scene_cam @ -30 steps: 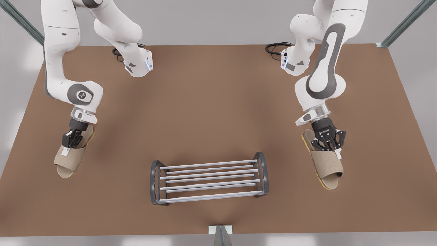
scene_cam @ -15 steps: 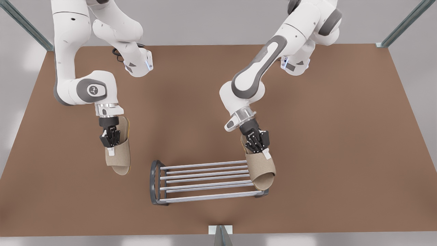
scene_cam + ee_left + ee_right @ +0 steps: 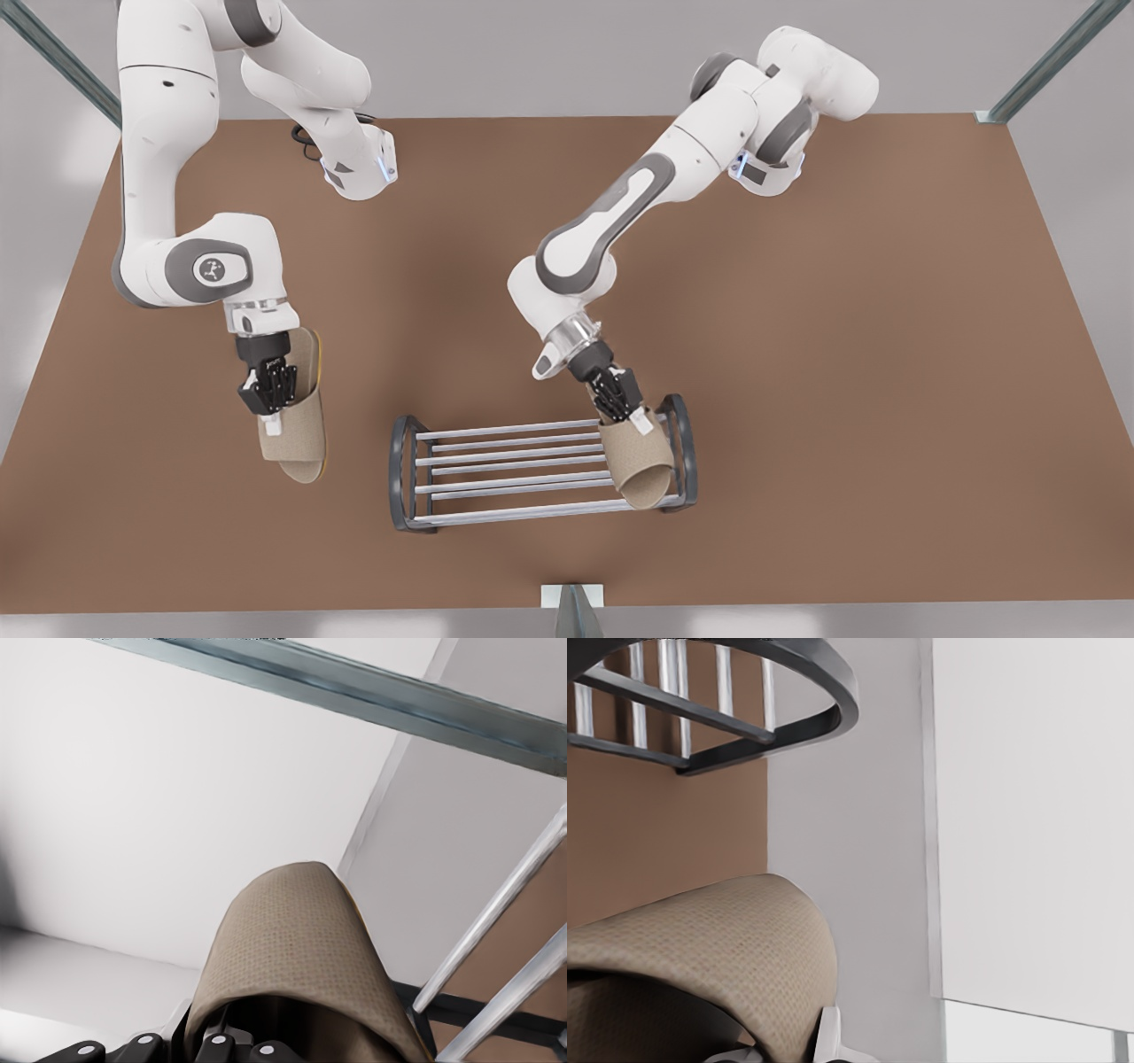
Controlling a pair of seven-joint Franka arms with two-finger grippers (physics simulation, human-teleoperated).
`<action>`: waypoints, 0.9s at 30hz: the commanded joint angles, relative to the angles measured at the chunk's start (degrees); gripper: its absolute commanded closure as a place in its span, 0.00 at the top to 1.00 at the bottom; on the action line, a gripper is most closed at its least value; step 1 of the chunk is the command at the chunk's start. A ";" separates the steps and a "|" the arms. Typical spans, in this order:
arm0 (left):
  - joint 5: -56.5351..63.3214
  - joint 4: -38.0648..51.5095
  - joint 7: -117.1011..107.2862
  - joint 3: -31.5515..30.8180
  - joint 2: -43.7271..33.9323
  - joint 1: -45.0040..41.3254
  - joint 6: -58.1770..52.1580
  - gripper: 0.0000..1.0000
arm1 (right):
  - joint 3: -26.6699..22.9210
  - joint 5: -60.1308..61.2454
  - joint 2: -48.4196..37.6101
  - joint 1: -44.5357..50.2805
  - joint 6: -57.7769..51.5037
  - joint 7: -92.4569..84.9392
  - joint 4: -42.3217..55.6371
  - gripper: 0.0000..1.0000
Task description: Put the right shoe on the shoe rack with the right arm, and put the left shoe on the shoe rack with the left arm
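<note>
1. Holding one slipper in each hand, I'm mid-placement. The left hand [image 3: 622, 405] has the left shoe [image 3: 636, 465] at the front view's right end of the shoe rack [image 3: 514, 430], toe tipped down toward the near edge.
2. Why there: that end leaves the rest of the bars free for the second slipper, by my read. I can't tell whether the sole already touches the bars or hangs just above them.
3. Left hand state: narrow, fingers pinched on the top edge of the slipper's strap. In the left wrist view the strap [image 3: 301, 939] arches just ahead of the hand and the bars [image 3: 496, 921] are close by.
4. The right hand [image 3: 266, 392] is off the rack, near its end at the front view's left, carrying the right shoe [image 3: 292, 434] clear above the brown surface [image 3: 797, 399].
5. Right hand state: also narrow, clamped on the strap, toe hanging down. The right wrist view shows the strap [image 3: 700, 939] up close and the rack's arched end [image 3: 806, 682] farther off, so this one looks like it's waiting its turn.
6. Strap grip keeps the soles free to land flat, I'd guess. Risk: the tilted slipper could slide between bars on release.
</note>
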 commanded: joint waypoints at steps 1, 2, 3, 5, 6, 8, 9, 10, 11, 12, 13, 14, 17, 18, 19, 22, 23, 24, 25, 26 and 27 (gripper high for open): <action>-0.51 2.07 11.89 -0.27 1.95 -0.02 -1.86 0.30 | 0.06 0.13 -0.22 -0.03 3.25 -1.57 1.84 0.21; -0.42 3.21 11.98 -0.27 3.79 0.24 -1.68 0.37 | 0.06 0.31 0.13 -0.21 6.25 -1.39 4.31 0.21; -0.51 3.74 11.98 -0.45 4.76 0.85 -1.33 0.62 | 0.23 0.57 0.13 -0.21 6.34 -1.22 4.31 0.21; -2.45 3.83 11.10 -0.62 5.73 2.00 -1.07 1.00 | -0.38 1.36 0.22 1.81 6.95 -0.95 4.84 0.21; -2.80 3.83 9.70 -0.62 5.73 2.52 -1.07 1.00 | -0.64 3.82 0.13 2.52 7.39 -0.78 4.84 0.21; -4.12 3.30 7.67 -2.64 5.12 2.61 -1.51 1.00 | -0.47 6.20 -1.01 3.92 8.01 1.76 4.22 0.21; -5.08 3.22 7.49 -4.93 4.68 3.32 -1.77 1.00 | -0.82 6.20 -1.28 5.24 8.01 3.09 4.40 0.21; -5.96 2.51 7.41 -6.25 3.98 3.49 -2.65 1.00 | -0.73 6.99 -1.89 5.59 8.01 3.35 4.31 0.21; -7.10 2.34 7.41 -6.69 3.45 3.49 -2.83 1.00 | -0.73 7.52 -2.68 6.38 8.01 3.27 4.40 0.21; -7.63 2.34 7.41 -7.65 3.01 3.49 -3.44 1.00 | -0.91 7.43 -2.95 7.00 8.01 3.27 4.40 0.21; -8.77 0.94 7.41 -8.79 1.52 3.58 -4.84 1.00 | -0.65 7.34 -3.74 7.26 8.01 3.18 5.01 0.21; -13.07 -6.00 7.41 -10.38 -4.98 3.49 -7.04 1.00 | -0.82 7.34 -4.27 8.76 8.01 3.18 5.72 0.21; -26.70 -28.16 11.35 -11.00 -30.74 3.23 -10.03 1.00 | -1.00 7.61 -3.83 13.85 7.92 3.35 8.61 0.21; -32.41 -27.46 20.84 -6.78 -35.39 4.55 -9.33 1.00 | -1.52 8.04 -2.33 16.84 7.92 3.44 11.07 0.21; -39.61 -25.88 29.45 -2.91 -39.44 7.44 -6.87 1.00 | -4.07 10.94 -1.02 20.70 7.92 3.44 12.39 0.21; -74.41 -10.50 35.71 2.72 -34.35 24.75 -5.64 1.00 | -7.58 14.99 5.66 29.14 7.74 3.62 18.81 0.21; -86.80 -10.41 35.62 2.72 -33.47 31.96 -5.64 1.00 | -9.69 17.10 8.30 32.04 7.74 3.71 21.71 0.21; -93.68 -10.41 35.36 2.72 -33.38 37.33 -5.99 1.00 | -11.63 19.29 9.62 34.42 7.48 3.71 22.06 0.21; -93.41 -10.41 35.18 3.86 -33.90 38.82 -6.25 1.00 | -11.63 19.38 11.11 34.60 7.22 3.71 23.38 0.21; -93.06 -11.20 33.52 4.39 -36.10 38.74 -6.17 1.00 | -13.30 19.73 13.39 35.39 7.13 3.71 25.75 0.21; -93.06 -15.06 31.93 4.39 -40.75 38.82 -5.82 1.00 | -15.05 19.82 17.53 35.48 7.30 3.70 30.50 0.21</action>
